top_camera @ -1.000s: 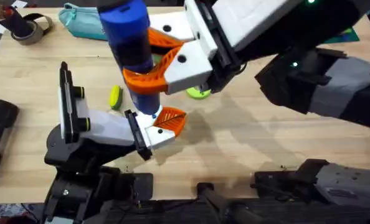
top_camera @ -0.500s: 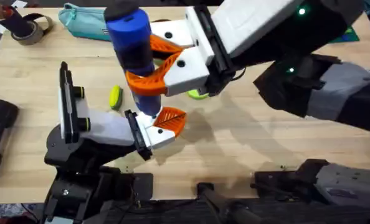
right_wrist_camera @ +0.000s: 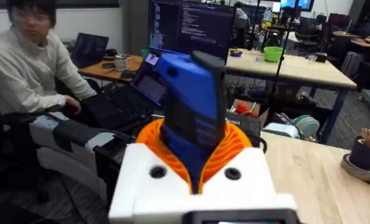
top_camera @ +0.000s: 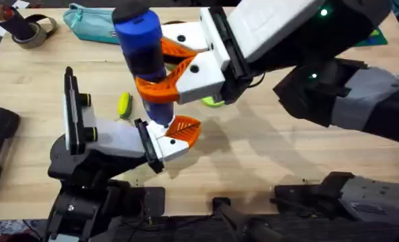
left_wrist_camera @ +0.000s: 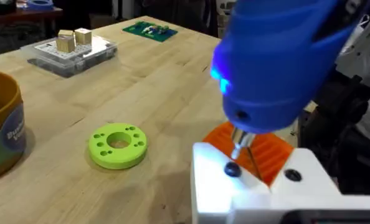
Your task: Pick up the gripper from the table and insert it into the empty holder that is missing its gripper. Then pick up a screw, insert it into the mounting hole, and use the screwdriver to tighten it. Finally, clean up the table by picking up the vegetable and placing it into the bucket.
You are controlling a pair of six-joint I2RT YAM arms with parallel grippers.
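wood table (top_camera: 267, 154): right claw (top_camera: 160, 70) clamps screwdriver (top_camera: 142, 54), tip on holder (top_camera: 160, 144).

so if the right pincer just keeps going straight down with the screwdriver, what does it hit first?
Most likely the screw head in the white holder. The screwdriver, clamped in the right pincer, has its tip just above it or already touching; depth is unclear.

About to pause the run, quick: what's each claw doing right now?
Left claw: shut; whether it is moving cannot be told.
Right claw: closed on the screwdriver, tip at the holder.
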